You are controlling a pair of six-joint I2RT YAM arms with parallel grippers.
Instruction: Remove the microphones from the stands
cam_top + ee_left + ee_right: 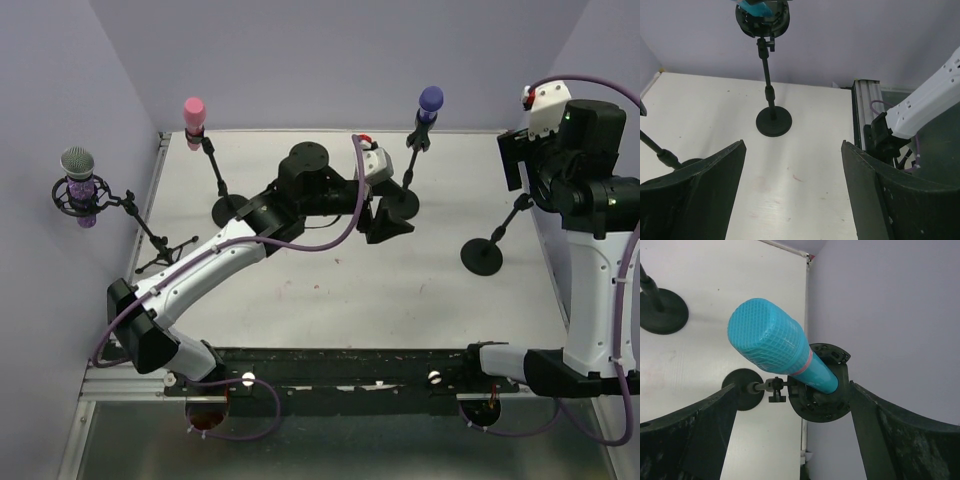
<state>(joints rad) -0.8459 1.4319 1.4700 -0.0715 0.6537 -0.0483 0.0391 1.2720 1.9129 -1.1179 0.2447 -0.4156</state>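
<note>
A teal microphone sits tilted in the black ring mount of a round-based stand. My right gripper is open above it, with one finger on each side of the mount and apart from it. In the top view the right arm hides this microphone; only the stand's pole and base show. My left gripper is open and empty high over the table. It faces the same stand, with the teal microphone at the top edge.
A pink microphone and a blue microphone stand on round-based stands at the back. A grey and purple microphone is on a tripod at the left wall. The blue microphone's stand base is next to my left gripper.
</note>
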